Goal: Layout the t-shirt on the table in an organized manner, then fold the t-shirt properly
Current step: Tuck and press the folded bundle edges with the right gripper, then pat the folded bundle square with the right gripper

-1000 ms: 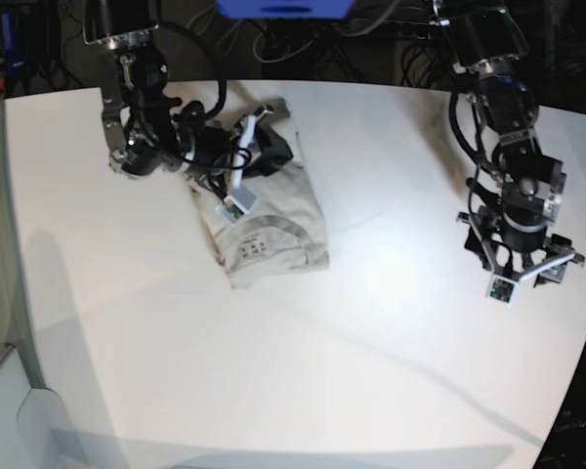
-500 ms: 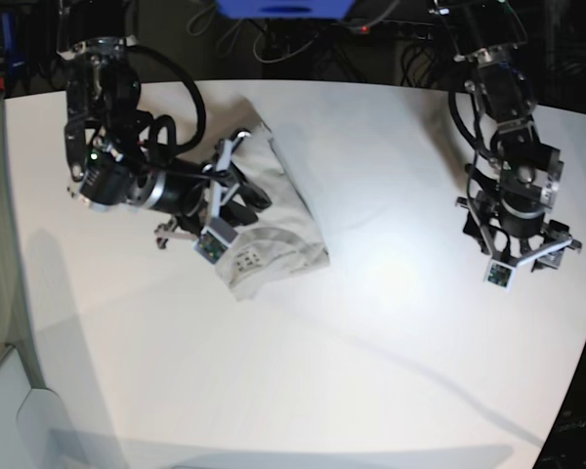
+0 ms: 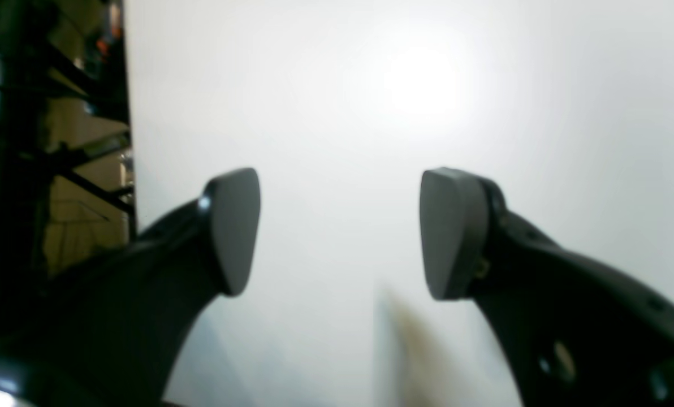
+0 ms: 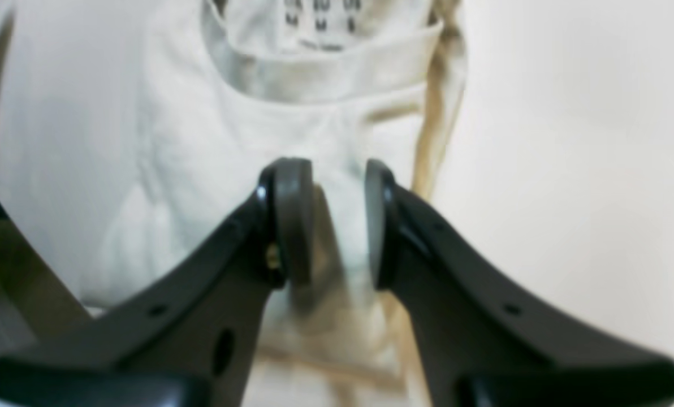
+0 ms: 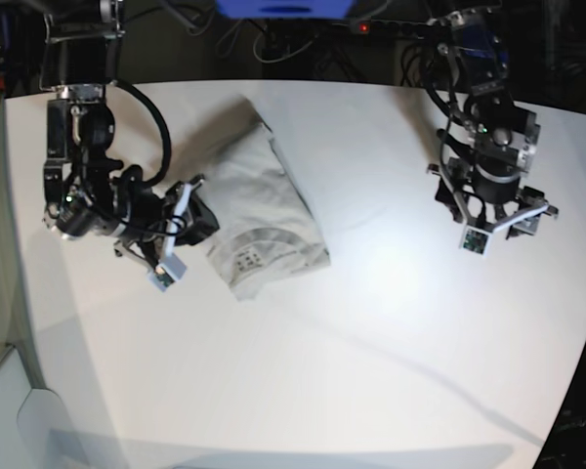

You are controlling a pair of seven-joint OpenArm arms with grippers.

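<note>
Most of the table [image 5: 391, 332] lay bare, with the t-shirt [image 5: 264, 210] folded into a long strip on its far left part in the base view, long axis running from far edge toward the neck end. The right gripper [image 4: 328, 223] sat at the shirt's left edge, narrowed but holding no cloth. The left gripper [image 3: 337, 232] hung spread and holding nothing, well apart, so the right arm was nearer.

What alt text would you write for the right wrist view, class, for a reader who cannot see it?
Seen from the wrist, the right gripper has its two dark jaws narrowly apart, with the pale beige t-shirt lying below them. The shirt's collar and printed neck label lie just beyond, and bare white table fills the right side.
</note>
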